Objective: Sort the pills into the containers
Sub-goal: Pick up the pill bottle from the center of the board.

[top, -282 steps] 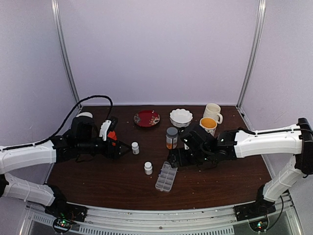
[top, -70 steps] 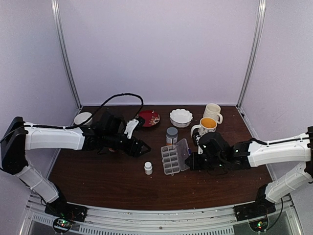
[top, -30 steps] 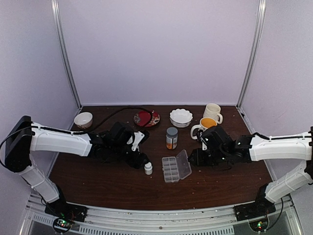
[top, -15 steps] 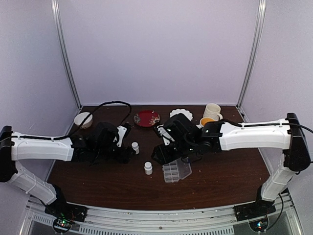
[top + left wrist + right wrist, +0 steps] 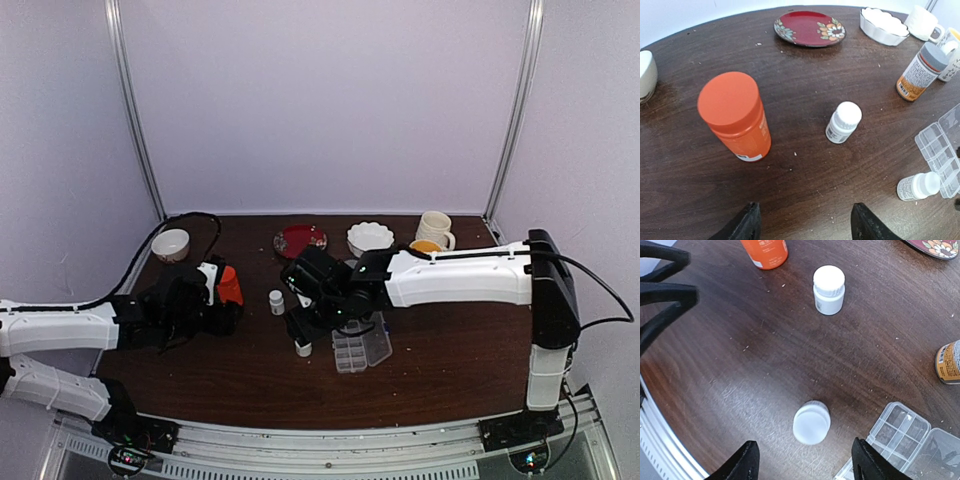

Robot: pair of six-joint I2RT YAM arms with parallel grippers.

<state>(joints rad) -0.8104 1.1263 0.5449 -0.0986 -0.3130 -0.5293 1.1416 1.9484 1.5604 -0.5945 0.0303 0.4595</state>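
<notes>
My right gripper (image 5: 804, 456) hangs with its fingers spread wide and nothing between them, over a small white bottle (image 5: 811, 423) at lower centre of its wrist view. The organizer box (image 5: 894, 436) lies just right of that bottle at the bottom of the frame, lid folded open, its compartments looking bare. My left gripper (image 5: 805, 222), fingers equally wide and holding nothing, faces the orange bottle (image 5: 735, 117) at centre left of its own view, with a second white bottle (image 5: 844, 121) upright mid-frame. I can find no pills in any view, loose or boxed, though they may be small enough to escape these pictures. By my reading the sorting has barely begun. The box is open and ready and every bottle I can see is capped. Opening one, getting the pills out and dealing them into the compartments all remain to be done.
</notes>
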